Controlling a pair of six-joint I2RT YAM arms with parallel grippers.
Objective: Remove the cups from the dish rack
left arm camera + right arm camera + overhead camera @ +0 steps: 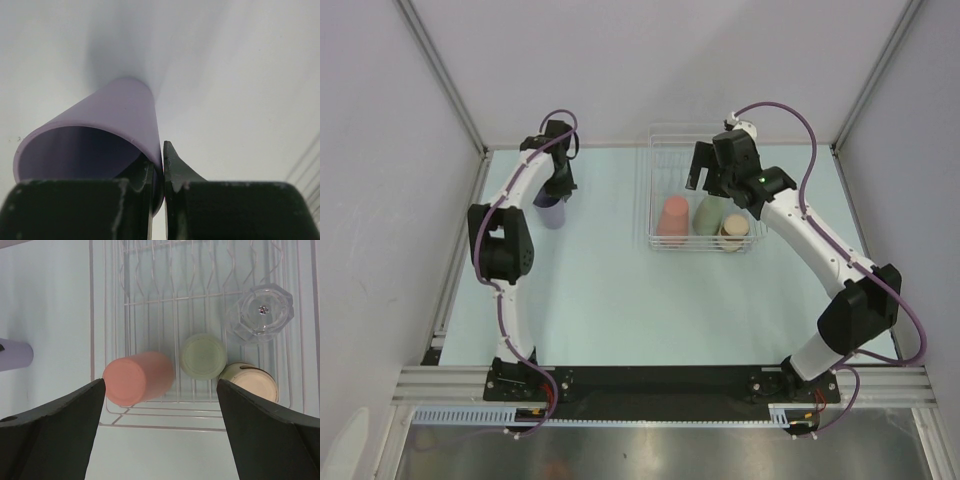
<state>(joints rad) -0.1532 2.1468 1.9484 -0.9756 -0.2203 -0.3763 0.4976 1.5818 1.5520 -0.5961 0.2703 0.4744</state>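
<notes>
L gripper [157,165]: nearly closed, clamped on lilac cup [100,130]. One finger inside the mouth, the other outside, thin wall pinched btw them near the rim. In top view, L gripper [557,190] and lilac cup [552,212] well left of dish rack [652,190], outside it, over pale green table [620,290]. Cannot tell whether cup base touches the table. From R wrist cam, same lilac cup [15,355] just visible at frame edge, left of dish rack.

R gripper [160,382]: jaws spread as wide as they go, nothing held. Hanging above dish rack [92,315], pointing down into it, fingers [55,430] apart from every cup. In top view, R gripper [705,180] over the rack's middle, toward its far side.

Inside dish rack, along its near wall, three cups in a row:
- salmon cup [137,379] at rack's left end, tilted, closed base up; also seen at [672,218].
- green cup [202,356] mid-rack, just beside salmon cup, approx upright; [708,215].
- beige cup [250,382] at rack's right end, just beside green cup; [735,232]. Which way up: cannot tell.

Also in the rack: clear glass [260,312], faceted, behind beige cup toward the far right corner, apart from the cups. Hidden under R arm in top view.
</notes>
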